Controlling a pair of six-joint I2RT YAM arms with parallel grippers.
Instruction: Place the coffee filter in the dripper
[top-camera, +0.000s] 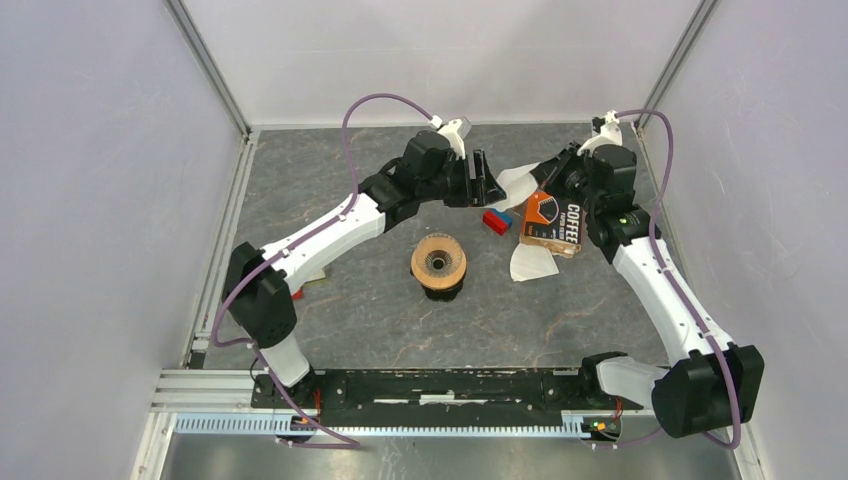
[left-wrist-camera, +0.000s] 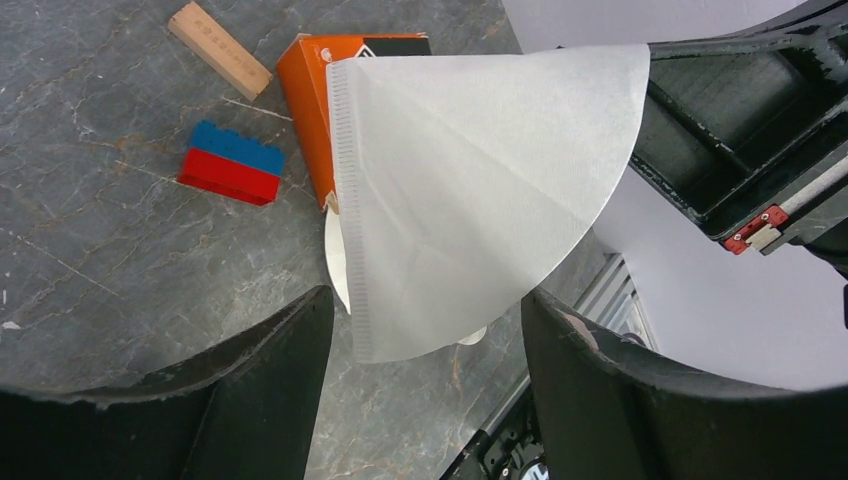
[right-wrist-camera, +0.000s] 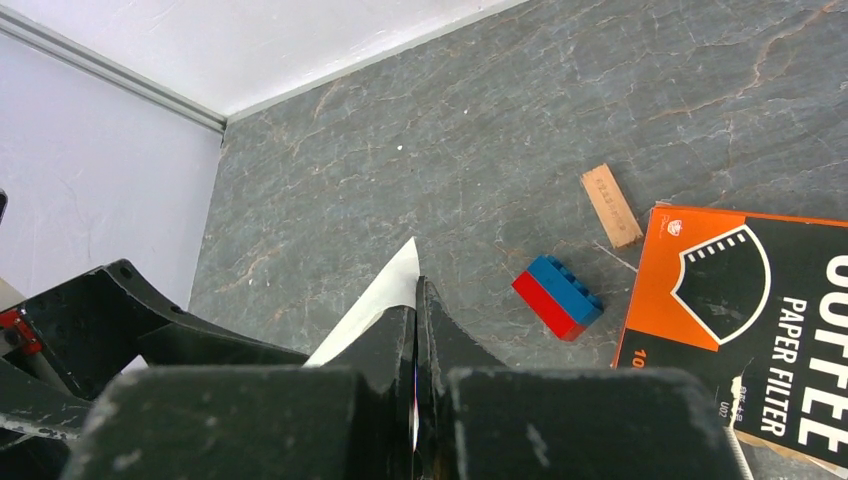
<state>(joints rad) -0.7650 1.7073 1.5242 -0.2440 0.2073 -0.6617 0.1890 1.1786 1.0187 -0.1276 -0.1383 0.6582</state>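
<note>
Top external view gave us, nearest the arm bases, the clear ribbed glass dripper (top-camera: 438, 262) with its round light-brown wooden collar, upright on a dark round cup (top-camera: 442, 290) near the middle of the grey marbled table (top-camera: 350, 320). To its right and a little farther off we saw a second flat white paper filter (top-camera: 530, 263) lying on the table, touching the near edge of an orange-and-black cardboard box of paper filters (top-camera: 553, 225). Just left of that box sat a small blue-and-red toy brick (top-camera: 497, 220), and in the right wrist view a short light wooden block (right-wrist-camera: 610, 205) lay near it but apart. Farthest out, both arms met above the back of the table. The right gripper (top-camera: 541, 183) had its black fingers (right-wrist-camera: 395, 365) pressed together on one corner of the coffee filter (top-camera: 517, 184), a thin white fan-shaped paper cone, and held it in the air, well apart from the dripper. The left gripper (top-camera: 494, 186) faced it with its fingers (left-wrist-camera: 250, 400) spread, the filter's lower edge hanging between them. We could not tell whether either finger touched the paper.
</note>
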